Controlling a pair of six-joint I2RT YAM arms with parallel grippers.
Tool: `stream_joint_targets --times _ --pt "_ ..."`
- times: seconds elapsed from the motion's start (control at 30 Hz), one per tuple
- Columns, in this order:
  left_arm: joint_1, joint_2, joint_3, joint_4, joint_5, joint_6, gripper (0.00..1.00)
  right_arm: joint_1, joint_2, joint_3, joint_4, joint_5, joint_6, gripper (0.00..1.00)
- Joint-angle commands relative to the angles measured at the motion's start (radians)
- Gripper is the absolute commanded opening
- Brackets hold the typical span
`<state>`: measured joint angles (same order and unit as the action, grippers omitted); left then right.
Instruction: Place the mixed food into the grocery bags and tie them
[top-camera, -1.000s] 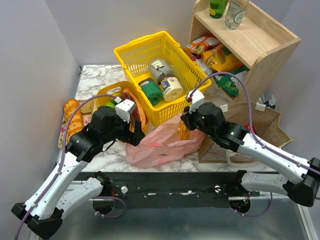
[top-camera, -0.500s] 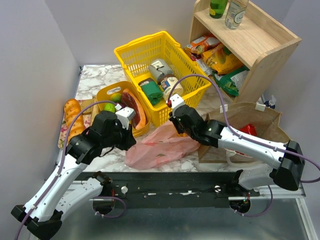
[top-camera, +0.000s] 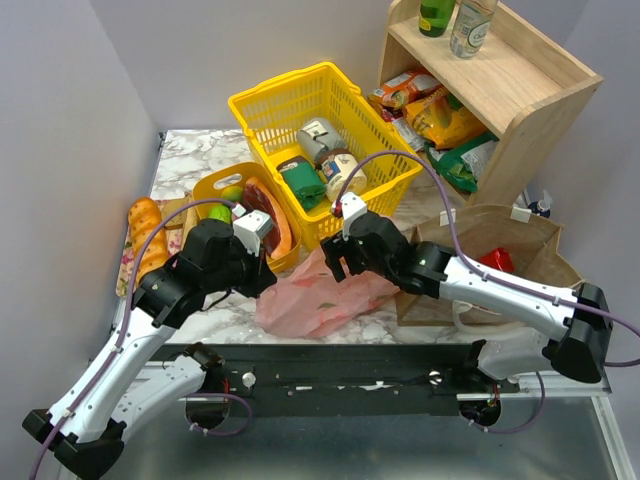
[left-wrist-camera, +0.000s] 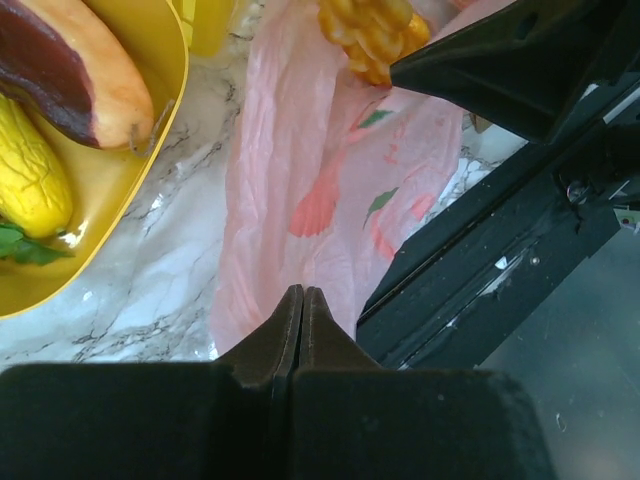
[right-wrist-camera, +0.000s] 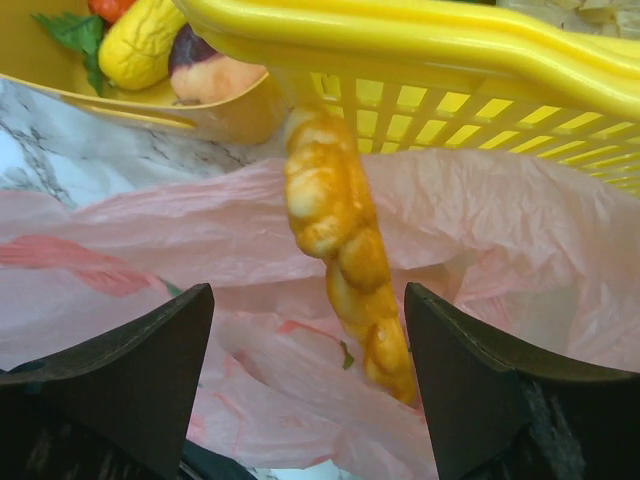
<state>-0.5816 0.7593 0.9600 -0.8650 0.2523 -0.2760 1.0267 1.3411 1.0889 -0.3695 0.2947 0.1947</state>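
The pink plastic bag (top-camera: 312, 303) lies crumpled at the table's near edge. My left gripper (top-camera: 267, 278) is shut at the bag's left edge, and the pink film (left-wrist-camera: 300, 200) lies in folds below the closed tips (left-wrist-camera: 302, 292). My right gripper (top-camera: 335, 264) hovers open over the bag's top. A golden braided bread piece (right-wrist-camera: 342, 250) lies on the pink bag (right-wrist-camera: 150, 230) between its spread fingers (right-wrist-camera: 308, 292), touching neither. The brown paper bag (top-camera: 520, 232) stands open at the right with something red (top-camera: 497, 260) inside. Toy fruit and vegetables (left-wrist-camera: 30, 175) sit in the yellow tub (top-camera: 213, 184).
A yellow mesh basket (top-camera: 290, 97) with tins stands just behind the pink bag. A wooden shelf (top-camera: 505, 95) with packets is at the back right, a green-and-white packet (top-camera: 462, 166) on its lower level. A long bread loaf (top-camera: 143, 236) lies at the left.
My right gripper carried the braided bread left over the pink bag, then opened and let it go. My left gripper closed at the bag's left edge.
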Motion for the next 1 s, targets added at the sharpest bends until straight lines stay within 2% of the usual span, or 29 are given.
stream_joint_targets --times 0.0,0.13,0.37,0.5,0.6,0.77,0.97 --pt "0.003 -0.006 0.020 0.032 0.033 0.015 0.00 0.006 -0.063 -0.033 0.010 -0.041 0.035 0.84" --pt "0.003 -0.018 0.019 0.041 0.047 0.023 0.00 0.001 -0.043 -0.073 0.046 -0.013 0.063 0.83" --pt "0.003 -0.017 0.022 0.043 0.035 0.029 0.00 -0.020 0.020 -0.006 0.066 0.029 0.045 0.83" --pt "0.003 -0.018 0.022 0.049 0.028 0.032 0.00 -0.042 0.026 0.023 0.063 0.087 0.006 0.93" --pt "0.003 -0.018 0.020 0.052 0.033 0.034 0.00 -0.059 0.035 0.029 0.058 0.135 -0.018 0.96" --pt "0.003 -0.018 0.022 0.052 0.038 0.035 0.00 -0.108 0.033 0.042 0.089 0.118 -0.066 0.97" --pt "0.003 -0.017 0.020 0.054 0.038 0.035 0.00 -0.120 0.033 0.042 0.162 0.021 -0.181 0.96"
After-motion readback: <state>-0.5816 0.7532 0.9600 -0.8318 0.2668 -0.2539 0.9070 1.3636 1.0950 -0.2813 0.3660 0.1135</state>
